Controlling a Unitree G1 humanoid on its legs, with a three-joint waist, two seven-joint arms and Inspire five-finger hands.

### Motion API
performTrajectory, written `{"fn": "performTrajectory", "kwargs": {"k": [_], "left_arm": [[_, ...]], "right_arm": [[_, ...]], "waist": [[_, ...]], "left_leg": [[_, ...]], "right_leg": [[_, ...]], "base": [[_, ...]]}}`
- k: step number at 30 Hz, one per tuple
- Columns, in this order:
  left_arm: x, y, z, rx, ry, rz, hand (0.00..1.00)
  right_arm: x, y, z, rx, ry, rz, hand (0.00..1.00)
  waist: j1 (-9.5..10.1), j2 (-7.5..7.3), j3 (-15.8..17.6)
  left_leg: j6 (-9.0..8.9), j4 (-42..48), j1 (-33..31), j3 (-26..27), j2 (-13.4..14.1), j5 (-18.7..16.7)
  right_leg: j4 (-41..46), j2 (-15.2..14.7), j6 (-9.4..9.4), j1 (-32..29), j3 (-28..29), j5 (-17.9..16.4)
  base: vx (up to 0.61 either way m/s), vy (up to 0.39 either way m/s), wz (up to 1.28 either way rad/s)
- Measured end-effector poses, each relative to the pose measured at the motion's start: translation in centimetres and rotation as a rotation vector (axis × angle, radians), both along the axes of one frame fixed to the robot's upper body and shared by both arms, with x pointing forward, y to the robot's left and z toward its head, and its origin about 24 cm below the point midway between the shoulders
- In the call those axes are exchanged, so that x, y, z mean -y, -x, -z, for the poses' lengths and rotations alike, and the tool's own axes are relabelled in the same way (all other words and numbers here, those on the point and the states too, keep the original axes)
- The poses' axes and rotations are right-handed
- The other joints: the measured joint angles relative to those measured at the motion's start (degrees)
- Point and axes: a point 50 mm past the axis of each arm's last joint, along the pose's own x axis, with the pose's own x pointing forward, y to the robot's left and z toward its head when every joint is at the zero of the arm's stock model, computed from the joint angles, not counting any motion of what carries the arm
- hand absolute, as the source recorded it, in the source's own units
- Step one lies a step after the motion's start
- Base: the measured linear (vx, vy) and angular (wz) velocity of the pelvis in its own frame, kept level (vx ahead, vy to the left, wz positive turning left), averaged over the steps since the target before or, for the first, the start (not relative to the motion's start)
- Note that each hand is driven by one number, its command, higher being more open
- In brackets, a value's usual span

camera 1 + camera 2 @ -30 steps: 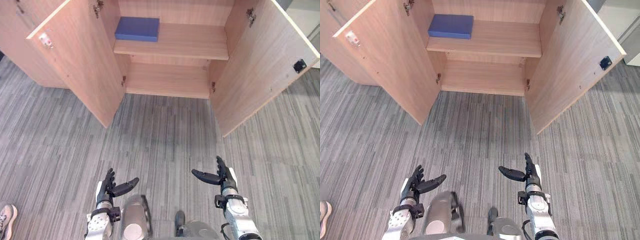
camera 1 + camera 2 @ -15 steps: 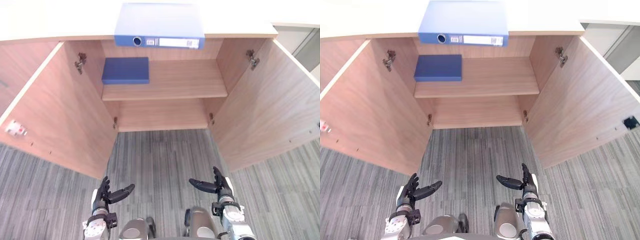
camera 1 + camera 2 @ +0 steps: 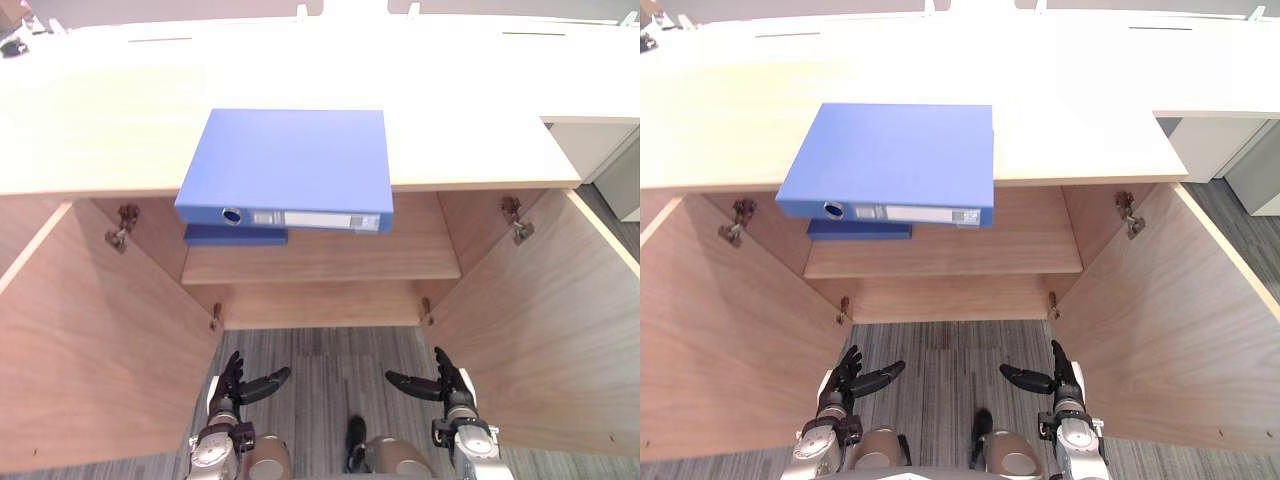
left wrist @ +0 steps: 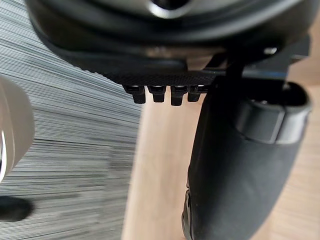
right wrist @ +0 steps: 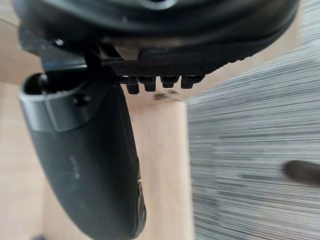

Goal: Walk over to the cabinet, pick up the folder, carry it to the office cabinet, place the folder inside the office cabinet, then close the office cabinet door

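A blue ring-binder folder lies flat on the pale wooden cabinet top, its spine toward me and jutting a little over the front edge. Below it the cabinet stands with both doors swung wide. A second, thinner blue folder lies on the inner shelf at the left. My left hand and right hand hang low near the floor in front of the cabinet, both open with straight fingers and holding nothing.
The open left door and open right door flank me on either side. Grey striped carpet runs between them. A white unit stands at the far right beside the cabinet.
The camera has tilted up and drawn closer, so the cabinet top and the folder on it now take the upper picture. Both hands stay low and open.
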Motion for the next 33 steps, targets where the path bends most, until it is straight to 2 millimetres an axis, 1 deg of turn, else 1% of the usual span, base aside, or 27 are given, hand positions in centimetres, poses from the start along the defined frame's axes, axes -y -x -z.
{"fn": "performTrajectory", "kwargs": {"k": [1, 2, 3, 4, 7, 9, 12, 15, 16, 17, 18, 19, 21, 22, 23, 24, 26, 30, 31, 32, 33], "left_arm": [[0.2, -0.1, -0.1, 0.01, 0.006, -0.001, 1.0], [0.1, -0.3, -0.3, 0.018, 0.003, 0.0, 1.0], [0.0, -0.5, -0.5, 0.029, -0.001, 0.001, 1.0], [-0.1, -0.8, -1.1, 0.062, -0.006, 0.001, 1.0], [-0.7, -1.3, -3.1, 0.161, -0.034, -0.002, 1.0], [-1.6, -1.2, -4.4, 0.215, -0.082, -0.015, 1.0], [-2.4, -1.1, -5.9, 0.279, -0.134, -0.035, 1.0], [-2.4, -0.8, -8.1, 0.359, -0.218, -0.02, 1.0], [-2.4, -0.7, -8.5, 0.374, -0.236, -0.017, 1.0], [-2.4, -0.5, -9.5, 0.409, -0.274, -0.014, 1.0], [-2.4, -0.1, -10.7, 0.451, -0.326, -0.013, 1.0], [-2.4, 0.1, -11.3, 0.475, -0.357, -0.011, 1.0], [-2.1, 0.6, -13.9, 0.579, -0.459, -0.002, 1.0], [-2.0, 0.6, -14.5, 0.607, -0.484, 0.002, 1.0], [-1.8, 0.6, -15.8, 0.663, -0.525, 0.007, 1.0], [-1.7, 0.7, -16.4, 0.69, -0.544, 0.009, 1.0], [-1.1, 1.1, -19.0, 0.801, -0.632, 0.035, 1.0], [-0.4, 1.4, -22.0, 0.941, -0.766, 0.1, 1.0], [-0.4, 1.5, -22.1, 0.949, -0.785, 0.104, 1.0], [-0.4, 1.5, -22.4, 0.959, -0.812, 0.112, 1.0], [-0.3, 1.5, -22.5, 0.963, -0.82, 0.116, 1.0]], "right_arm": [[0.7, 0.3, 0.0, -0.007, 0.015, 0.016, 1.0], [1.0, 0.8, 0.2, -0.025, 0.014, 0.038, 1.0], [1.1, 1.3, 0.4, -0.035, 0.015, 0.044, 1.0], [1.4, 2.2, 0.7, -0.056, 0.019, 0.055, 1.0], [1.4, 3.3, 1.1, -0.088, 0.014, 0.063, 1.0], [1.1, 3.4, 1.3, -0.091, 0.003, 0.062, 1.0], [1.0, 3.3, 1.3, -0.087, 0.0, 0.062, 1.0], [1.0, 3.1, 1.2, -0.074, 0.001, 0.06, 1.0], [1.0, 3.1, 1.2, -0.073, 0.001, 0.06, 1.0], [1.0, 3.1, 1.1, -0.072, 0.001, 0.06, 1.0], [0.9, 3.2, 1.2, -0.073, 0.004, 0.059, 1.0], [1.0, 3.2, 1.2, -0.074, 0.005, 0.059, 1.0], [1.0, 3.8, 1.5, -0.096, 0.022, 0.048, 1.0], [0.9, 3.9, 1.6, -0.1, 0.025, 0.045, 1.0], [0.9, 4.2, 1.7, -0.111, 0.025, 0.045, 1.0], [0.9, 4.3, 1.8, -0.115, 0.025, 0.044, 1.0], [0.8, 4.8, 2.0, -0.131, 0.029, 0.034, 1.0], [0.7, 4.9, 2.0, -0.136, 0.032, 0.032, 1.0], [0.7, 4.9, 2.0, -0.136, 0.033, 0.031, 1.0], [0.6, 4.9, 2.0, -0.137, 0.034, 0.027, 1.0], [0.5, 4.9, 2.0, -0.137, 0.034, 0.024, 1.0]], "waist": [[-0.2, 1.54, -0.57], [-0.34, 1.69, -0.81], [-0.41, 1.17, -1.1], [-0.52, 0.47, -1.48], [-0.53, 0.36, -1.57], [-0.37, 0.33, -1.59], [0.0, 0.23, -1.86], [0.2, 0.22, -2.0], [0.23, 0.22, -2.02], [0.32, 0.21, -2.05], [0.39, 0.22, -2.09], [0.42, 0.26, -2.19], [0.8, 0.21, -3.31], [1.05, 0.19, -3.61], [1.27, 0.2, -4.01], [1.29, 0.27, -4.07], [1.29, 0.39, -4.73], [1.23, 0.32, -5.72], [1.24, 0.35, -5.88], [1.23, 0.31, -6.17], [1.17, 0.3, -6.27]], "left_leg": [[0.29, -6.67, 0.06, -1.11, -0.01, 7.2], [2.18, -8.21, 1.12, -1.06, -0.61, 7.39], [2.23, -9.49, 1.95, -0.99, -1.55, 7.57], [2.88, -12.19, 3.3, -0.83, -3.11, 8.33], [3.72, -16.1, 5.42, -0.82, -5.7, 9.18], [3.74, -17.36, 6.58, -0.9, -6.18, 9.19], [3.96, -19.17, 8.03, -1.19, -6.5, 9.54], [4.09, -22.04, 9.54, -1.83, -6.94, 10.93], [4.04, -22.48, 9.78, -1.92, -7.03, 11.18], [4.05, -23.21, 10.17, -1.97, -7.06, 11.57], [4.12, -23.76, 10.55, -1.95, -7.11, 11.88], [4.19, -24.04, 10.72, -1.95, -7.13, 12.07], [4.14, -24.59, 10.99, -1.91, -7.33, 12.33], [4.14, -24.6, 11.01, -1.92, -7.46, 12.33], [4.14, -24.7, 11.19, -2.03, -7.77, 12.34], [4.17, -24.95, 11.39, -2.13, -7.85, 12.41], [4.08, -25.94, 12.01, -2.5, -7.94, 12.99], [4.31, -27.39, 12.67, -3.37, -8.0, 14.45], [4.19, -27.71, 12.83, -3.42, -8.02, 14.58], [4.54, -28.08, 13.06, -3.43, -8.04, 15.03], [4.51, -28.22, 13.21, -3.43, -8.04, 15.1]], "right_leg": [[0.11, 0.84, 1.15, 0.46, 0.5, -0.77], [0.14, 0.59, 2.04, 1.33, 0.87, -1.48], [0.19, -0.21, 2.56, 1.46, 0.85, -1.81], [0.19, -1.73, 3.63, 1.73, 0.76, -2.63], [0.0, -3.85, 4.86, 2.51, 0.58, -3.45], [-0.2, -4.17, 4.92, 3.27, 0.53, -3.48], [-0.55, -4.21, 4.93, 4.21, 0.4, -3.48], [-0.6, -4.21, 4.93, 4.77, 0.1, -3.47], [-0.6, -4.21, 4.93, 4.83, 0.08, -3.47], [-0.6, -4.2, 4.93, 4.9, 0.09, -3.47], [-0.6, -4.2, 4.93, 4.99, 0.14, -3.47], [-0.6, -4.21, 4.93, 5.04, 0.14, -3.47], [-1.03, -4.26, 4.93, 5.24, 0.4, -3.47], [-1.29, -4.3, 4.93, 5.41, 0.44, -3.47], [-1.84, -4.42, 4.94, 5.87, 0.41, -3.48], [-1.94, -4.45, 4.99, 6.1, 0.37, -3.51], [-2.09, -4.51, 5.09, 6.52, 0.13, -3.54], [-2.09, -4.55, 5.29, 6.88, -0.63, -3.42], [-2.09, -4.55, 5.34, 6.91, -0.68, -3.38], [-2.09, -4.55, 5.41, 6.98, -0.7, -3.33], [-2.09, -4.54, 5.45, 7.05, -0.68, -3.3]], "base": [[0.32, 0.185, -0.19], [0.27, 0.169, -0.07], [0.23, 0.153, 0.13], [0.18, 0.114, 0.2], [0.16, 0.1, 0.16], [0.11, 0.051, 0.07], [0.04, 0.006, 0.07], [0.01, -0.009, 0.12], [-0.02, -0.004, 0.08], [0.0, 0.0, 0.0], [-0.04, -0.008, 0.0], [-0.04, -0.009, 0.0], [-0.05, 0.0, -0.01], [-0.07, 0.009, -0.01], [-0.06, 0.007, 0.02], [-0.07, -0.002, 0.07], [-0.07, -0.013, 0.08], [-0.07, -0.017, 0.1], [-0.05, -0.004, 0.07], [-0.03, 0.0, 0.02], [-0.04, 0.001, 0.0]]}}
